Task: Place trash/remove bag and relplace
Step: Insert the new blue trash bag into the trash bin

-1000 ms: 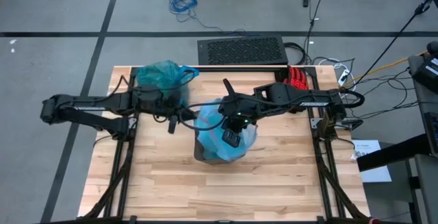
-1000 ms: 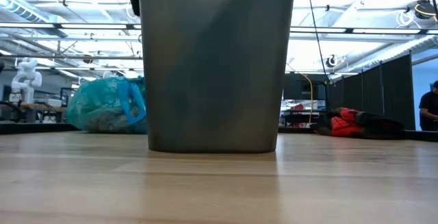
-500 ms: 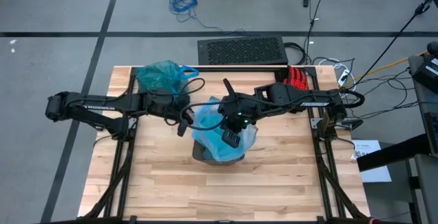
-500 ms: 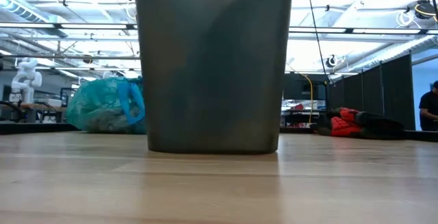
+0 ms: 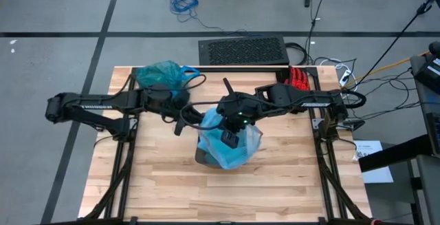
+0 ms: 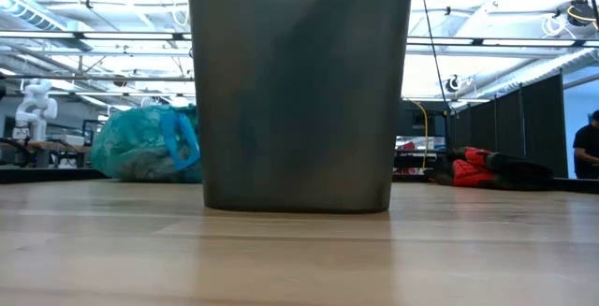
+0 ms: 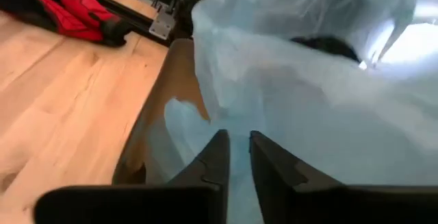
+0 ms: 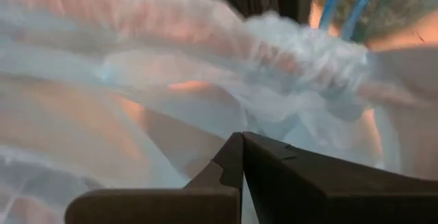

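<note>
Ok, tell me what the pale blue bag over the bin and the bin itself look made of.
Pale blue bag: thin, glossy plastic film, judging by its crinkles and translucency. Bin: smooth, matte, grey-brown, probably moulded plastic, though the look leaves it open.

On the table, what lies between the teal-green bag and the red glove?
In the low view, the brown bin stands between the teal-green bag and the red glove; the table is otherwise bare there.

Two plastic bags [image 5: 162, 75], one bin [image 6: 298, 91], one red glove [image 5: 298, 78].
</note>
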{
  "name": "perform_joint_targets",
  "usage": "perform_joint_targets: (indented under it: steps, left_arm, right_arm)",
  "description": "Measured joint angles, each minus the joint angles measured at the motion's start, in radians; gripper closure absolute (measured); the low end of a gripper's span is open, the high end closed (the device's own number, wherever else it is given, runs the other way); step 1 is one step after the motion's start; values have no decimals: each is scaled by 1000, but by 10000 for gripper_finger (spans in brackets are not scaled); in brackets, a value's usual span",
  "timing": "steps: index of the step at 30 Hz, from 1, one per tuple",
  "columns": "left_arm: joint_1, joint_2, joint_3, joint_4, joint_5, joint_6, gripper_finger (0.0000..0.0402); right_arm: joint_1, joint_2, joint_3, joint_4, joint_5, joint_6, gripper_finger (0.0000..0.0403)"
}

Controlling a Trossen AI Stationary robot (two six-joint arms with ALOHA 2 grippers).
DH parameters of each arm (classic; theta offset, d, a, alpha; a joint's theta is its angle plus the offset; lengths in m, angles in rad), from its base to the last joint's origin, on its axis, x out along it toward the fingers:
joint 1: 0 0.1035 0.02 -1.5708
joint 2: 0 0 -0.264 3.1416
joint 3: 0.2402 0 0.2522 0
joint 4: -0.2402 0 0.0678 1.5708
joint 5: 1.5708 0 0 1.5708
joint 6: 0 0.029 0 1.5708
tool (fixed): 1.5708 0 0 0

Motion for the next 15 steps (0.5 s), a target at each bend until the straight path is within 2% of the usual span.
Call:
perform_joint_targets:
  steps: [7, 10, 15]
  left_arm:
    - [44, -34, 0, 2, 34, 0, 297]
    - [66, -68, 0, 2, 68, -1, 297]
    - [111, -159, 0, 3, 52, -23, 317]
  right_arm:
    - [-16, 56, 0, 97, -2, -23, 403]
    - [-24, 85, 0, 111, -5, -26, 403]
    - [-39, 140, 0, 72, -4, -11, 403]
